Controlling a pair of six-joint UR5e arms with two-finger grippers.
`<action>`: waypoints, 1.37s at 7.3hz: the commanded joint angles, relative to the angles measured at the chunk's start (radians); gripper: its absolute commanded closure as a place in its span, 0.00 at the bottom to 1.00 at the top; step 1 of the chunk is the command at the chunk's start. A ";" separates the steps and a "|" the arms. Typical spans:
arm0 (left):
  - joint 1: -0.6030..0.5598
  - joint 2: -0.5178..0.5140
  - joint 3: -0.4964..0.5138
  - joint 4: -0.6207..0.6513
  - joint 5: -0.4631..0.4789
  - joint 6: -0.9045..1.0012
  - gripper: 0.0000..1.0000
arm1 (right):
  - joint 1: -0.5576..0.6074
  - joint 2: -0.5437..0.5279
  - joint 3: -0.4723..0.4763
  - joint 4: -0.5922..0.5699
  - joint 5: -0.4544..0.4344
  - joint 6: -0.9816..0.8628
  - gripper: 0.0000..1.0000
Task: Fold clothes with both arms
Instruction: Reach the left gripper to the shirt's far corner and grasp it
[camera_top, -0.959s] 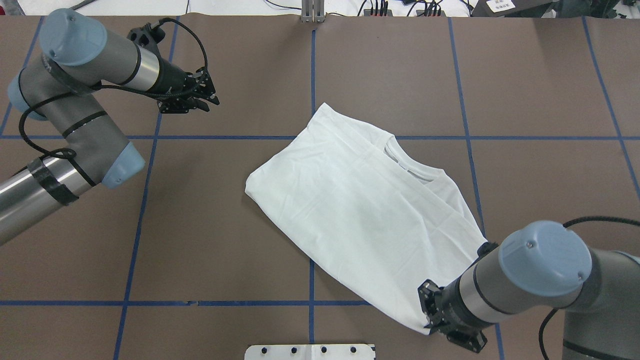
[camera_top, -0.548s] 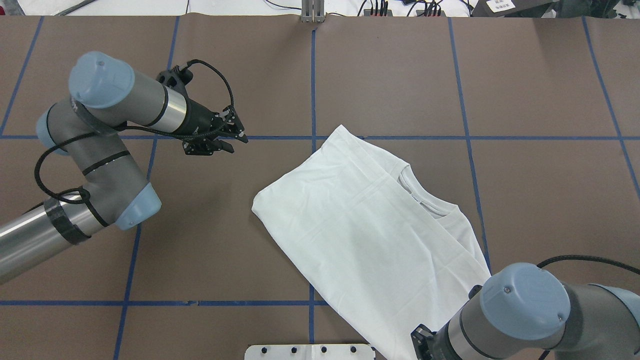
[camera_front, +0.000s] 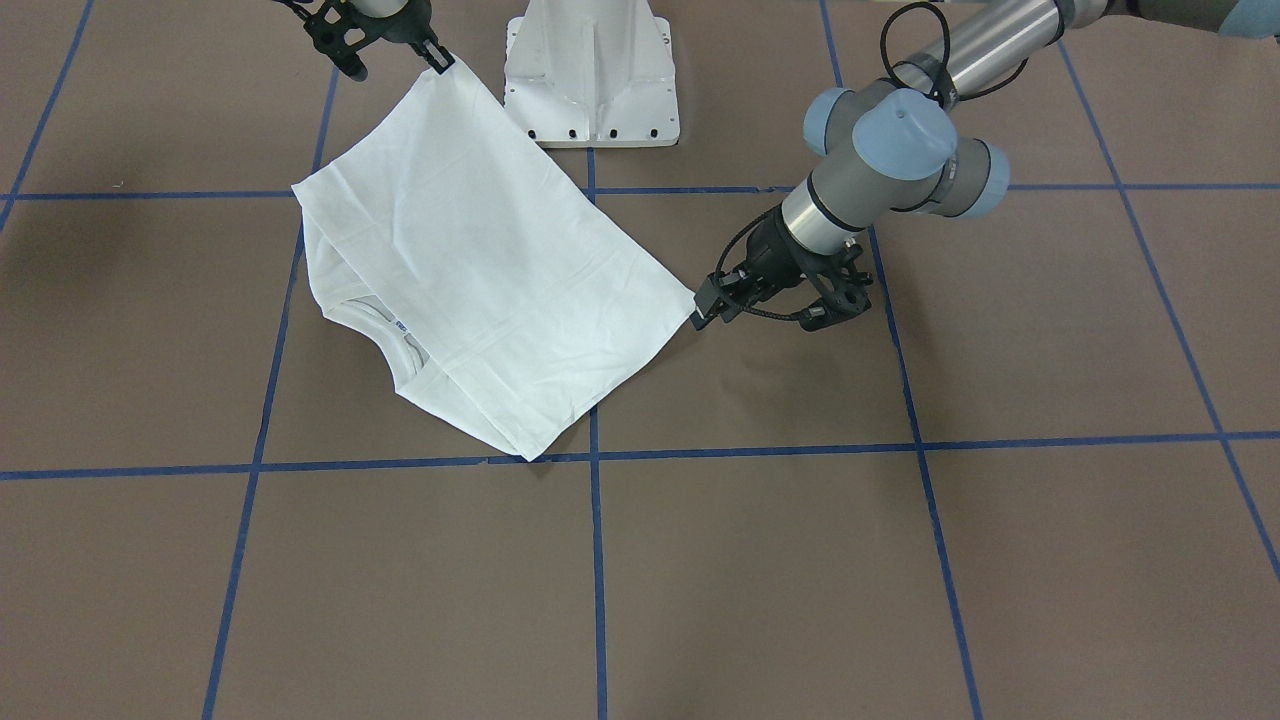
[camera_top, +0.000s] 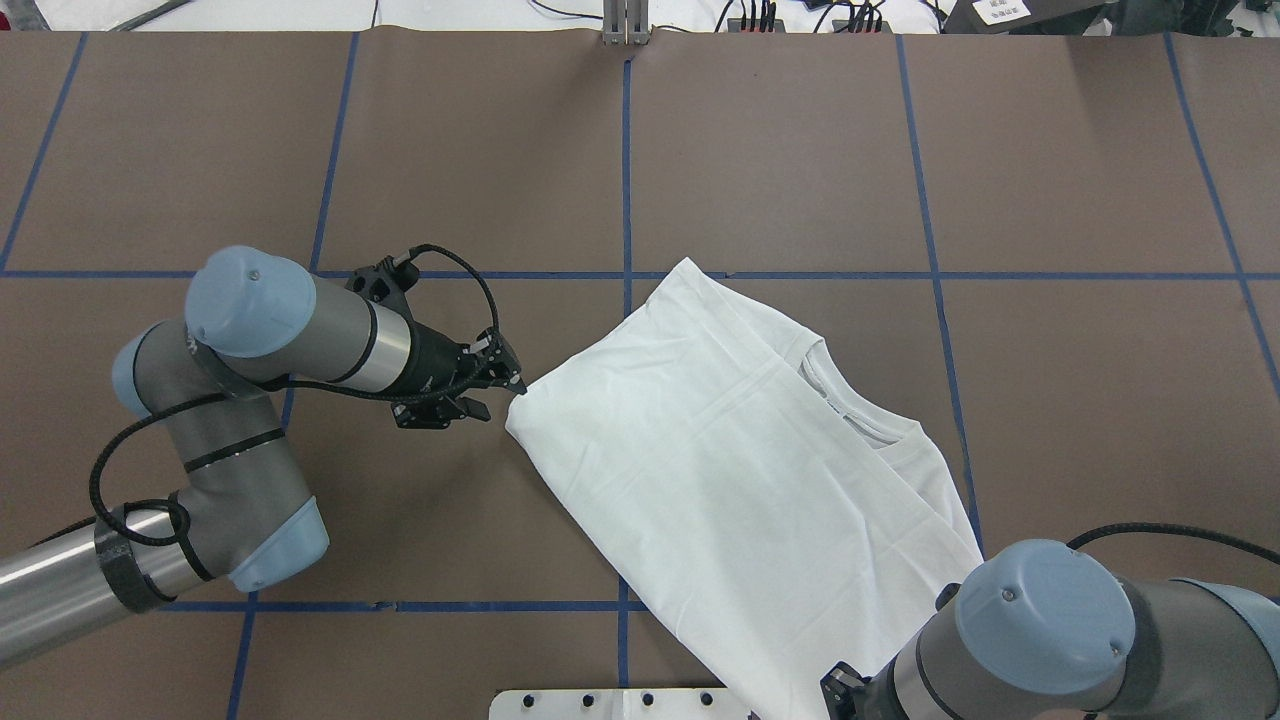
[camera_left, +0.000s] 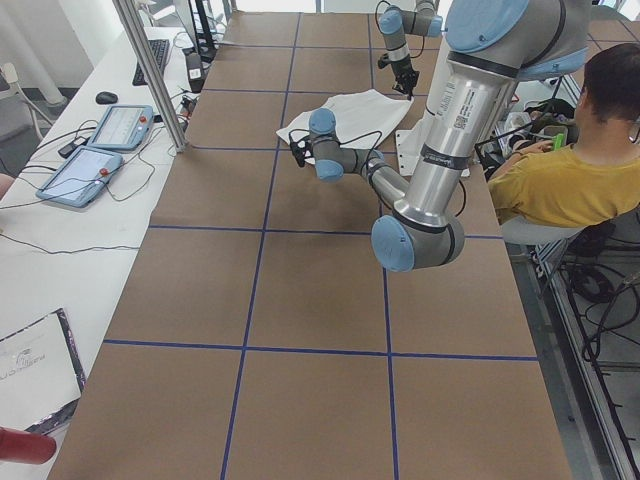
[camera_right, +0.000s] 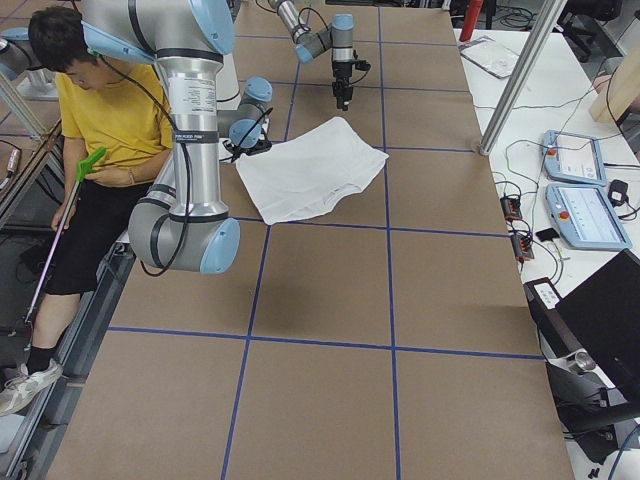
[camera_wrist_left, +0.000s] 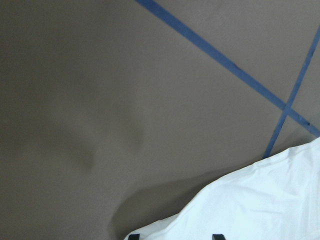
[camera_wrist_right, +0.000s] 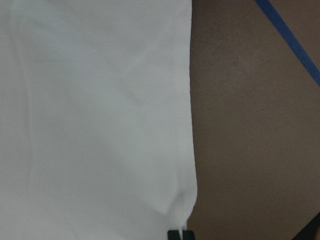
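The white T-shirt (camera_top: 740, 460) lies folded flat on the brown table, collar (camera_top: 850, 400) toward the right; no printed text shows. It also shows in the front-facing view (camera_front: 480, 260). My left gripper (camera_top: 508, 388) is low at the shirt's left corner, open, and the wrist view shows its fingertips apart with the corner's edge between them (camera_wrist_left: 175, 236). My right gripper (camera_front: 438, 58) is shut on the shirt's near corner next to the pedestal, its fingertips pinched together on the cloth (camera_wrist_right: 180, 234). In the overhead view the right arm hides most of that gripper.
The white pedestal base (camera_front: 590, 80) stands just beside the held corner. Blue tape lines (camera_top: 626, 150) grid the brown table. A seated person in yellow (camera_left: 560, 180) is behind the robot. Tablets and cables (camera_left: 100, 150) lie on a side table.
My left arm has swung from the far left down to the shirt's left corner. My right gripper has dragged the shirt toward the robot's base.
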 joint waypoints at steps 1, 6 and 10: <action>0.050 -0.005 -0.001 0.040 0.041 -0.009 0.43 | 0.002 0.000 0.000 0.000 0.000 0.000 1.00; 0.053 -0.014 0.013 0.040 0.070 -0.009 0.74 | 0.001 0.000 0.002 0.000 0.000 0.000 1.00; 0.045 -0.014 0.010 0.040 0.100 -0.006 1.00 | -0.001 0.000 0.002 0.002 0.000 0.008 1.00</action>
